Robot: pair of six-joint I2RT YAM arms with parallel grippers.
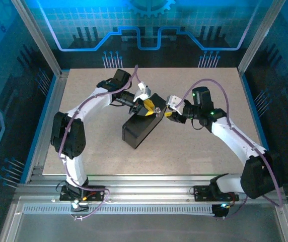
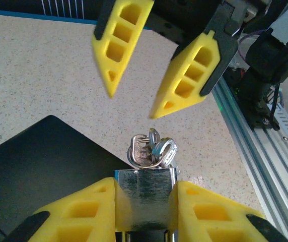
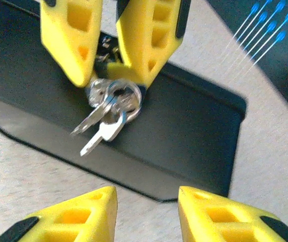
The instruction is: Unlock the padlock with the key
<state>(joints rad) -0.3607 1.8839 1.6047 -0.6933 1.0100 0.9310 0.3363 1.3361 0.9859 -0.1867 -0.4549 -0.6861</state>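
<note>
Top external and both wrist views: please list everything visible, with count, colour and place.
padlock: one, silvery, clamped in the left gripper
keys: at least two on a ring, silvery, bunched at the padlock's free end, above the black box
black box: one, black, mid-table, beneath the held padlock
table: one, speckled beige, inside the frame
aluminium frame: one, silver-grey, around the table
arms: two, white and black with purple cables, bases at the near edge
left gripper: one, yellow fingers, shut on the padlock
right gripper: one, yellow fingers, open, facing the keys without touching them
</note>
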